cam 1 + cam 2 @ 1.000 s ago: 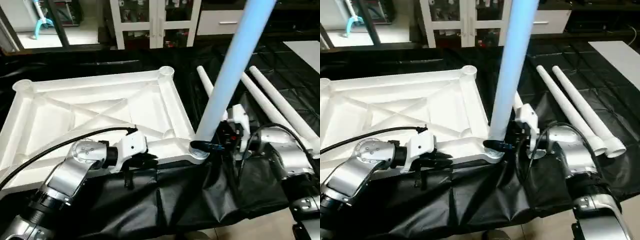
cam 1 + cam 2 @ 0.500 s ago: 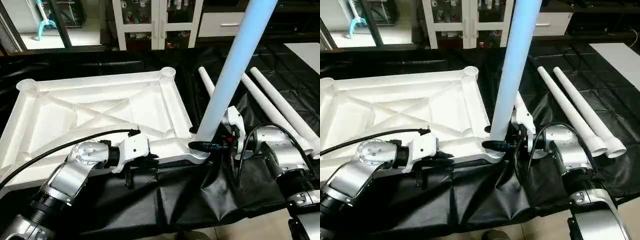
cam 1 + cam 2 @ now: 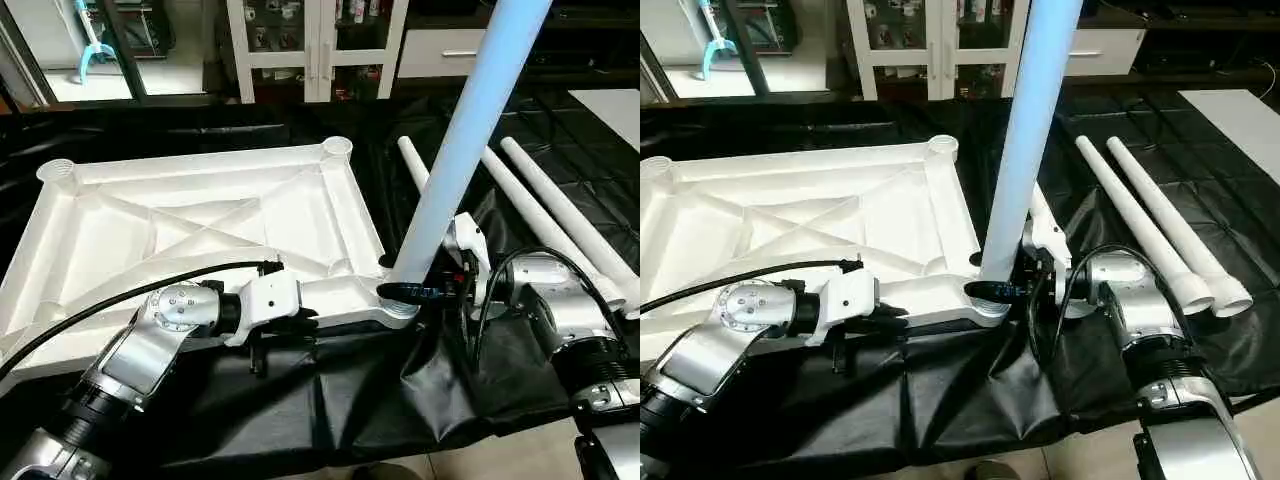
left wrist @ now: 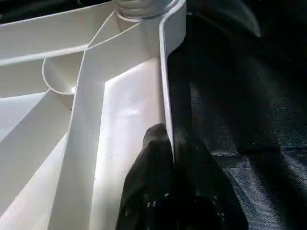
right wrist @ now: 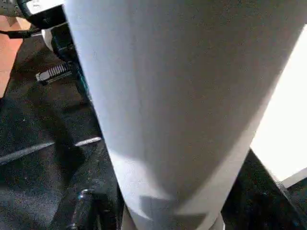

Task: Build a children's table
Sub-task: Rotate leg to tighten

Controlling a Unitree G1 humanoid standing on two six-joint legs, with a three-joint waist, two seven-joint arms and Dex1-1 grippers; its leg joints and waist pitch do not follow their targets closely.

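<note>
On the black sheet (image 3: 330, 400) covering the work surface, at 9 to 12 o'clock of the head view: table top (image 3: 200, 215), white plastic, square, lying underside up, diagonal ribs exposed, a round socket at each visible corner.

Near right corner socket (image 3: 398, 300), at about 5 o'clock of the top: one table leg (image 3: 470, 130), a white tapered tube, standing in it, leaning slightly toward 1 o'clock and running out of the upper edge.

Right gripper (image 3: 418, 292): at the base of the standing leg, its black fingers closed around the tube just above the socket; the right wrist view looks straight onto the leg (image 5: 182, 96) at close range.

Left gripper (image 3: 292, 322): at 6 o'clock of the top, fingers (image 4: 158, 182) pinched shut on the near rim (image 4: 165, 72), one inside the wall and one outside.

Spare table legs: three white tubes lying on the sheet at 2 to 3 o'clock of the top, roughly parallel, wide ends nearer the robot; the outer two (image 3: 1165, 225) lie side by side, the third (image 3: 412, 165) is partly hidden behind the standing leg.

Background, 12 o'clock: white glass-door cabinet (image 3: 315, 45).
</note>
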